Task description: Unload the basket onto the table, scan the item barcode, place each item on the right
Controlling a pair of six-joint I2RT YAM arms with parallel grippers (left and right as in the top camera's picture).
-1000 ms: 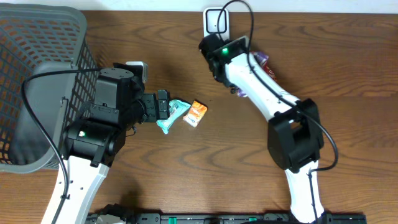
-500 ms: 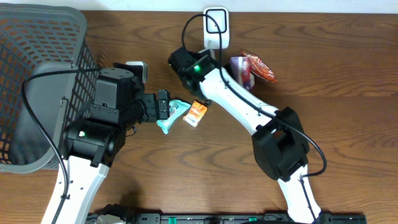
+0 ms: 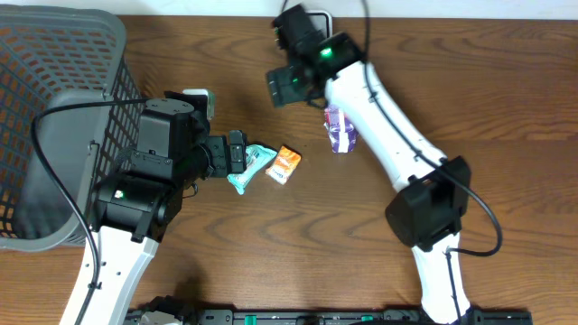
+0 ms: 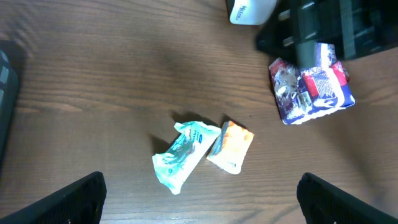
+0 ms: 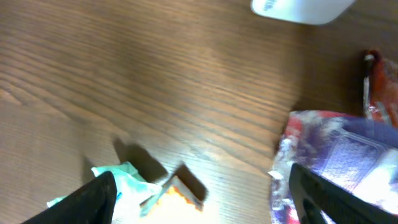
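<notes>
Four packets lie on the wooden table (image 3: 506,90). Nearest the arm bases, the teal packet (image 3: 251,167) and the orange packet (image 3: 286,164) sit side by side, their edges touching. The left gripper (image 3: 237,153) hangs just left of the teal one, and in the left wrist view its jaws are spread wide with nothing between them. To that arm's left stands a grey mesh basket (image 3: 63,54).

Farther back and to the right, apart from that pair, lies the purple-and-white packet (image 3: 340,129), flat on the wood. Its long axis runs roughly near-to-far with a slight tilt. The right arm crosses its far end in the overhead view. The left wrist view shows its printed face in red, white and purple, but no barcode can be made out there.

The right gripper (image 3: 287,86) hovers farther back still, left of that packet. Its jaws are wide apart and hold nothing. Its wrist camera catches a red wrapper (image 5: 378,81) at the right edge beyond the purple packet, which the overhead view does not show.

At the far edge sits the white scanner (image 4: 249,9), plain in both wrist views. From overhead it is mostly covered by the right arm.
</notes>
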